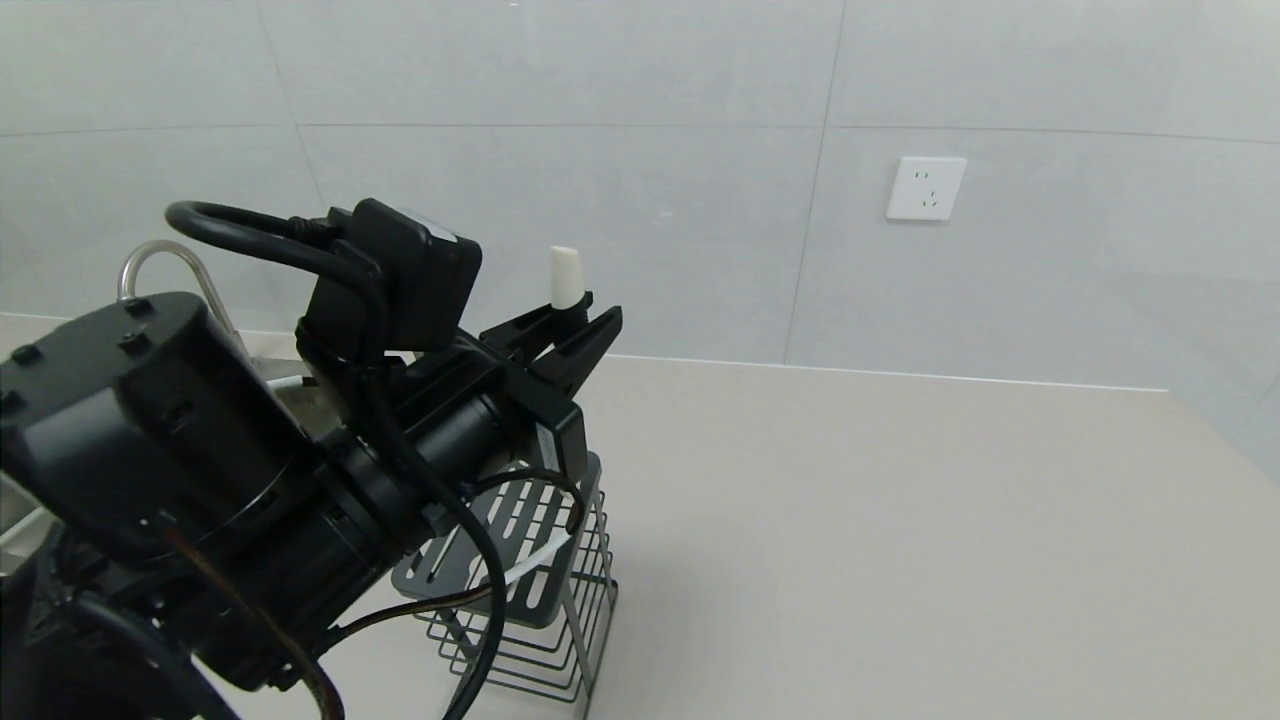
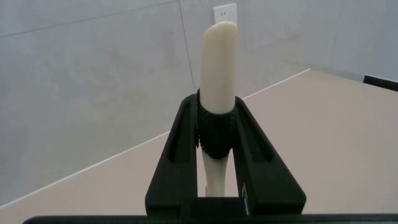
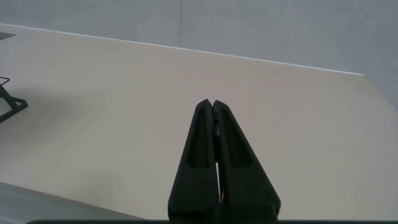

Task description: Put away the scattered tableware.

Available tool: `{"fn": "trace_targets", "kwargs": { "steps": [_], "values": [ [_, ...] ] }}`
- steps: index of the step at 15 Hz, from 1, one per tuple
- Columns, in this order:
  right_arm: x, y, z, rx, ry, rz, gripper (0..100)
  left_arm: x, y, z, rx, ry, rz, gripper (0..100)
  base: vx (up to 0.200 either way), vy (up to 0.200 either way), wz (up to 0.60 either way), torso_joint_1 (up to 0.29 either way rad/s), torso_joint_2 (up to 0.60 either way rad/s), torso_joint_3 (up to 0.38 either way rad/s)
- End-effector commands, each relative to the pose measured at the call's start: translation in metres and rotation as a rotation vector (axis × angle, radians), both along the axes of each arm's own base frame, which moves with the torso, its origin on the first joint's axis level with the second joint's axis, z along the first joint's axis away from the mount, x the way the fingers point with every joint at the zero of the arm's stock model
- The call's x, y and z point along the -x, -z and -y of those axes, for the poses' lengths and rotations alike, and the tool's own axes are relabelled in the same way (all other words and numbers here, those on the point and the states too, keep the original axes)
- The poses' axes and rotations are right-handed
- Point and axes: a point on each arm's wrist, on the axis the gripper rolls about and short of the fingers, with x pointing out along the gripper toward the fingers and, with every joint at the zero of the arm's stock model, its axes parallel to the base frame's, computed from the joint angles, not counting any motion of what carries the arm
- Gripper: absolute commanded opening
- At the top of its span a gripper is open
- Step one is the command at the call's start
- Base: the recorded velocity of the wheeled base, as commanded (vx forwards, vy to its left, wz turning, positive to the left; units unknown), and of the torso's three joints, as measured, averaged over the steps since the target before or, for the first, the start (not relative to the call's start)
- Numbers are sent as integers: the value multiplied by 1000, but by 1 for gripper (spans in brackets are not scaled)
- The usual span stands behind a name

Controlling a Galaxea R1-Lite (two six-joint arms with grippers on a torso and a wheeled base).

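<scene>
A cream-white utensil handle point(image 1: 564, 277) stands upright, and my left gripper point(image 1: 575, 322) is shut on it, raised above the counter at the left. In the left wrist view the handle point(image 2: 217, 62) rises between the black fingers point(image 2: 184, 124), and its lower end is hidden. Directly below the gripper stands a wire drying rack point(image 1: 592, 560) with a dark slotted cutlery holder point(image 1: 520, 570). My right gripper point(image 3: 213, 106) is shut with nothing in it, above the bare beige counter point(image 3: 112, 112).
A curved metal faucet point(image 1: 160, 258) stands at the far left behind the arm. The beige counter point(image 1: 900, 520) stretches right to the tiled wall, which carries a white socket point(image 1: 926, 188). A foot of the rack point(image 3: 12, 99) shows far off in the right wrist view.
</scene>
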Motion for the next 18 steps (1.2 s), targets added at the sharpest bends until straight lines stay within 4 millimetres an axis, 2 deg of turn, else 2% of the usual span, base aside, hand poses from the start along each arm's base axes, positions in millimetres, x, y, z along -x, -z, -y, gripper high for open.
{"fn": "trace_targets", "kwargs": {
  "steps": [1, 7, 12, 18],
  "values": [
    [0, 0, 0, 0, 0, -1, 0, -1, -3, -1, 9, -6, 7, 0, 0, 0, 0, 0, 0, 0],
    [0, 0, 0, 0, 0, -1, 0, -1, 0, -2, 3, -15, 0, 0, 0, 0, 0, 0, 0, 0],
    [0, 0, 0, 0, 0, -1, 0, 0, 12, -3, -31, -14, -35, 0, 0, 0, 0, 0, 0, 0],
    [0, 0, 0, 0, 0, -1, 0, -2, 14, -1, -34, -20, -42, 0, 0, 0, 0, 0, 0, 0]
  ]
}}
